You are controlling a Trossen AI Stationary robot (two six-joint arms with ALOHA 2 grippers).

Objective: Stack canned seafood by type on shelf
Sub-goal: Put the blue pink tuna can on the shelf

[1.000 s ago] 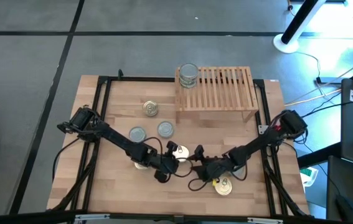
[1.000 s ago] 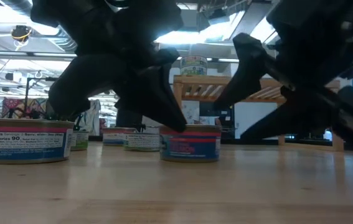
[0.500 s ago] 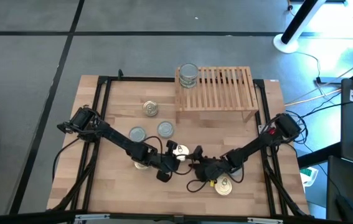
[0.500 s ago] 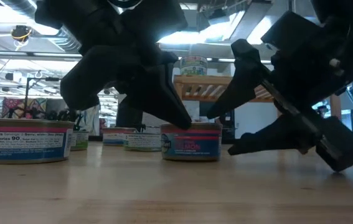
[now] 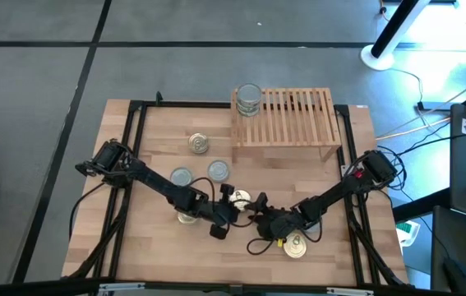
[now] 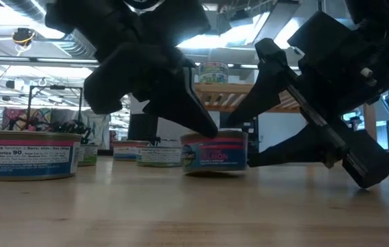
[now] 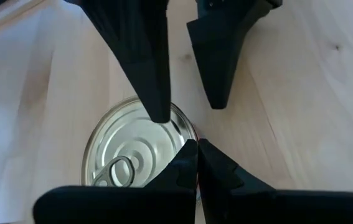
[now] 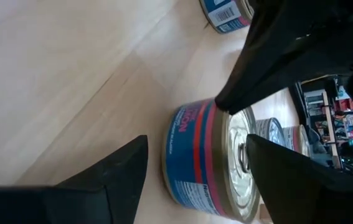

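A tin of canned seafood (image 6: 215,151) with a gold pull-ring top (image 7: 132,152) and a blue-and-red label stands on the table's near middle (image 5: 239,200). My left gripper (image 6: 210,130) is shut, and its tips are at the tin's top rim. My right gripper (image 8: 196,140) is open around the same tin, one finger (image 6: 249,96) over the top and the other (image 6: 266,160) low beside the wall. The shelf (image 5: 286,117) stands at the far edge and carries stacked tins (image 5: 249,99) on its left end. My left gripper presses its shut fingertips (image 7: 192,152) against the tin's top rim (image 7: 179,127) on the side facing the left arm. It comes slanting down from the table's left. The tin is tipped, one edge raised off the table. My right gripper's fingers straddle the tin; whether they touch it, I cannot tell.
Loose tins lie around: a gold-topped one (image 5: 198,144), two silver-topped ones (image 5: 182,177) (image 5: 219,171), one under the left arm (image 5: 186,216) and a gold-topped one (image 5: 296,246) under the right arm. The shelf's slats right of the stack are bare.
My right gripper has sunk toward the table and rolled, so its open fingers now stand above and beside the tin. My left gripper has rolled a little at the tin's rim. The tin has shifted slightly toward the right gripper.
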